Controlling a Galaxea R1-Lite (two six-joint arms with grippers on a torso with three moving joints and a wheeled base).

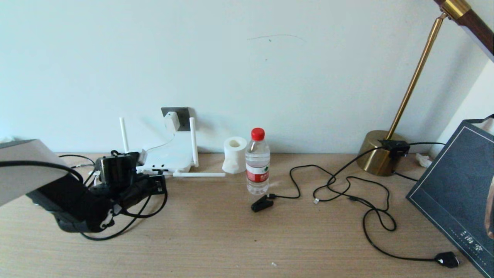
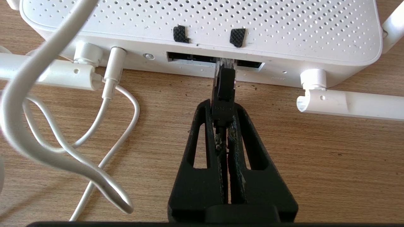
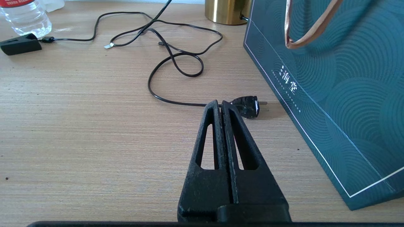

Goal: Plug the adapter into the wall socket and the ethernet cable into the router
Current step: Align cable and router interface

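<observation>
The white router [image 2: 202, 19] lies flat by the wall with its dark ports facing my left gripper [image 2: 222, 107]. That gripper is shut on the black boot of the ethernet cable [image 2: 224, 85]. The cable's clear plug tip sits in the mouth of a middle port. In the head view the left gripper [image 1: 157, 184] is right in front of the router [image 1: 170, 158]. The white adapter [image 1: 171, 121] sits against the dark grey wall socket [image 1: 182, 115], and its thin white cord [image 2: 120, 94] runs to the router. My right gripper [image 3: 221, 103] is shut and empty, low over the table at the right.
A water bottle [image 1: 257, 162] and a tissue roll [image 1: 234, 154] stand right of the router. Loose black cords [image 1: 347, 185] with a clip plug [image 1: 262, 202] and a flat plug [image 3: 247, 106] sprawl mid-table. At the right are a brass lamp base [image 1: 380, 154] and a dark gift bag [image 3: 331, 78].
</observation>
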